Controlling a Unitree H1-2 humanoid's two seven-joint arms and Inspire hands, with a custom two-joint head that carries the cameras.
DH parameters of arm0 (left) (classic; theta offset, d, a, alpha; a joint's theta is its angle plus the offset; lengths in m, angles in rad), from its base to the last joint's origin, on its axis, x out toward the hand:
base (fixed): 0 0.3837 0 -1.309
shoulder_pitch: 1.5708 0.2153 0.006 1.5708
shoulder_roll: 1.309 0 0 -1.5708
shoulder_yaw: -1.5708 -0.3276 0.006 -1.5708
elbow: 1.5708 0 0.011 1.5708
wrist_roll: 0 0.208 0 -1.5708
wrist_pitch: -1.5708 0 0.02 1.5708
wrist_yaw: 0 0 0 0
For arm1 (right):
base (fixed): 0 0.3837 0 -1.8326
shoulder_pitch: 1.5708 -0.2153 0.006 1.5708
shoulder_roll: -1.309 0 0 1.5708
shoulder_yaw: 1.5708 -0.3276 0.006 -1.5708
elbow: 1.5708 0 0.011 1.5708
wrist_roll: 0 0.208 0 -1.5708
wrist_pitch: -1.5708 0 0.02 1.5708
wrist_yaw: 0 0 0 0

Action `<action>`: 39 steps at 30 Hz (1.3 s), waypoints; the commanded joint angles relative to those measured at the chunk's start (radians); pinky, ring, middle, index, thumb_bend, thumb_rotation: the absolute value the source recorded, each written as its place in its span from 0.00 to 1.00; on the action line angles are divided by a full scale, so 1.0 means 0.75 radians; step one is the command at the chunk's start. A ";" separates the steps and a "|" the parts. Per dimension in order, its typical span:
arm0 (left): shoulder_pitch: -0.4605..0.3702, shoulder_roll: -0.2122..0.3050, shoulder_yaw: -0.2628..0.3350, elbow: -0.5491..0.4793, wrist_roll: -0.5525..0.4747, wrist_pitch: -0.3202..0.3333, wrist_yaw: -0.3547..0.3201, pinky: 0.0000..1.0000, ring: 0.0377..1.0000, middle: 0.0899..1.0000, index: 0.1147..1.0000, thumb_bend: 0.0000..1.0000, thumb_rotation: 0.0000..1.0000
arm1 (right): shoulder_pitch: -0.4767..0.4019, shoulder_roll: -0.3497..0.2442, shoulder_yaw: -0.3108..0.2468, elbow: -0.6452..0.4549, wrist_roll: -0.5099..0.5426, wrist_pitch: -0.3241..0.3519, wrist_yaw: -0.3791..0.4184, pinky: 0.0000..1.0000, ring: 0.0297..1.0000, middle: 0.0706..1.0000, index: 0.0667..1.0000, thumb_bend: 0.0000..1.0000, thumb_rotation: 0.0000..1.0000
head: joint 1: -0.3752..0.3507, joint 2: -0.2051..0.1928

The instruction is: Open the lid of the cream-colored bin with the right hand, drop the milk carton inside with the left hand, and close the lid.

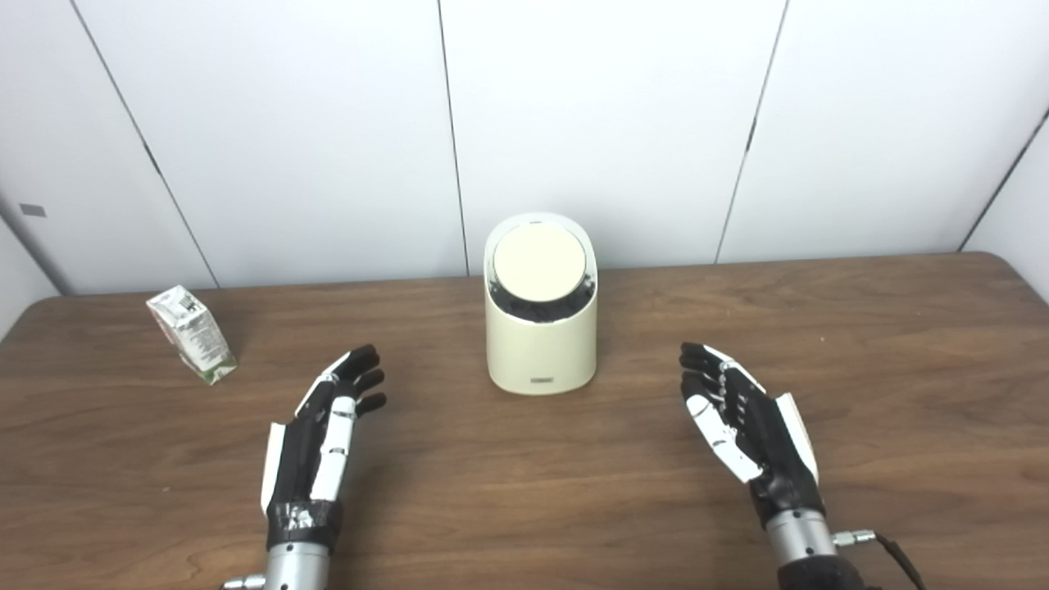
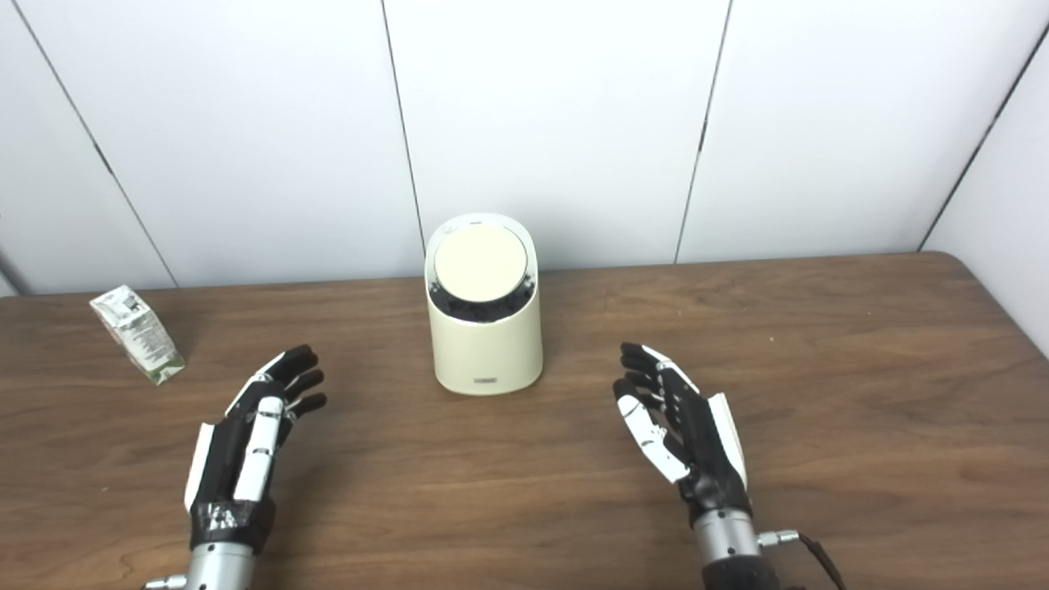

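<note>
your left hand (image 1: 324,438) and right hand (image 1: 750,422) both hover empty, fingers spread, bin (image 1: 541,332) at 12 o'clock with lid (image 1: 539,262) down, milk carton (image 1: 192,333) at 10 o'clock.

Cream-colored bin (image 1: 541,328) stands upright mid-table, lid (image 1: 538,263) closed; milk carton (image 1: 192,333) tilts far left.

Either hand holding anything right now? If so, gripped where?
Nothing held. Left hand and right hand are both open above the table; milk carton stands untouched.
</note>
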 commanded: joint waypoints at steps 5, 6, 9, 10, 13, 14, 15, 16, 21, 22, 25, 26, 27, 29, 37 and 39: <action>-0.039 -0.001 -0.003 -0.018 0.000 -0.024 -0.003 0.77 0.81 0.82 0.82 0.20 0.78 | -0.041 0.002 0.004 -0.036 -0.004 -0.022 -0.004 0.72 0.78 0.79 0.77 0.16 0.64 | -0.001 0.001; -0.039 0.000 -0.003 -0.018 0.000 -0.024 -0.004 0.77 0.81 0.82 0.82 0.20 0.78 | -0.041 0.002 0.003 -0.035 -0.004 -0.022 -0.004 0.72 0.78 0.79 0.77 0.15 0.64 | -0.001 0.001; -0.039 0.001 -0.003 -0.018 0.000 -0.023 -0.005 0.77 0.81 0.83 0.82 0.20 0.79 | -0.040 0.006 0.000 -0.037 0.008 -0.017 -0.002 0.73 0.79 0.79 0.77 0.15 0.63 | -0.001 0.001; -0.039 0.000 -0.003 -0.019 0.000 -0.021 -0.004 0.77 0.81 0.82 0.82 0.20 0.79 | -0.039 0.005 0.001 -0.037 0.009 -0.017 0.000 0.73 0.79 0.79 0.78 0.16 0.63 | -0.001 0.001; -0.039 -0.001 -0.003 -0.018 0.000 -0.018 -0.003 0.77 0.81 0.82 0.83 0.20 0.78 | -0.041 0.004 0.000 -0.035 0.022 -0.020 0.005 0.74 0.80 0.80 0.78 0.16 0.63 | 0.000 0.000; -0.039 -0.001 -0.003 -0.018 0.001 -0.018 -0.003 0.77 0.81 0.83 0.83 0.21 0.78 | -0.040 0.004 0.001 -0.035 0.021 -0.018 0.004 0.74 0.80 0.80 0.78 0.16 0.63 | 0.000 0.000; -0.039 -0.001 -0.003 -0.018 0.002 -0.017 -0.002 0.77 0.81 0.83 0.83 0.21 0.78 | -0.040 0.004 0.001 -0.035 0.021 -0.019 0.003 0.74 0.80 0.80 0.78 0.16 0.63 | 0.000 0.000; -0.039 -0.002 -0.003 -0.019 0.001 -0.017 -0.002 0.77 0.81 0.82 0.82 0.21 0.78 | -0.039 0.004 0.001 -0.033 0.019 -0.021 0.001 0.74 0.80 0.80 0.78 0.16 0.63 | -0.003 0.001; -0.044 -0.015 -0.009 -0.007 0.019 -0.027 0.010 0.76 0.81 0.82 0.82 0.21 0.78 | -0.043 -0.009 -0.002 -0.026 0.010 -0.036 -0.002 0.73 0.79 0.79 0.78 0.16 0.65 | 0.001 -0.006; -0.046 -0.017 -0.009 -0.005 0.023 -0.030 0.013 0.76 0.81 0.82 0.82 0.21 0.78 | -0.046 -0.005 -0.005 -0.035 0.017 -0.027 -0.001 0.73 0.79 0.79 0.78 0.16 0.66 | 0.003 -0.006; -0.053 -0.019 -0.007 0.000 0.024 -0.035 0.017 0.75 0.81 0.82 0.82 0.22 0.79 | -0.065 0.012 -0.022 -0.064 0.070 -0.026 0.001 0.72 0.79 0.79 0.78 0.18 0.67 | 0.006 -0.005; -0.055 -0.021 -0.007 0.001 0.024 -0.034 0.018 0.76 0.81 0.82 0.82 0.22 0.79 | -0.075 0.020 -0.029 -0.074 0.090 -0.026 -0.001 0.72 0.79 0.79 0.78 0.19 0.65 | 0.007 -0.008; -0.056 -0.022 -0.006 0.001 0.027 -0.036 0.020 0.76 0.81 0.82 0.82 0.22 0.79 | -0.094 0.023 -0.031 -0.097 0.094 -0.014 -0.002 0.72 0.79 0.79 0.78 0.19 0.64 | 0.007 -0.009; -0.058 -0.023 -0.006 0.003 0.033 -0.041 0.024 0.76 0.81 0.82 0.82 0.21 0.79 | -0.132 0.020 -0.031 -0.133 0.074 0.012 -0.006 0.74 0.80 0.79 0.78 0.22 0.71 | 0.005 -0.011; -0.069 -0.033 -0.007 0.011 0.036 -0.040 0.030 0.77 0.81 0.82 0.82 0.20 0.77 | -0.385 -0.035 -0.023 -0.151 -0.102 0.122 -0.017 0.79 0.86 0.86 0.84 0.45 0.61 | -0.009 -0.013; -0.070 -0.037 -0.011 0.016 0.043 -0.047 0.032 0.76 0.81 0.82 0.82 0.19 0.77 | -0.446 -0.048 -0.008 -0.143 -0.139 0.176 -0.001 0.78 0.86 0.87 0.86 0.49 0.60 | -0.008 -0.016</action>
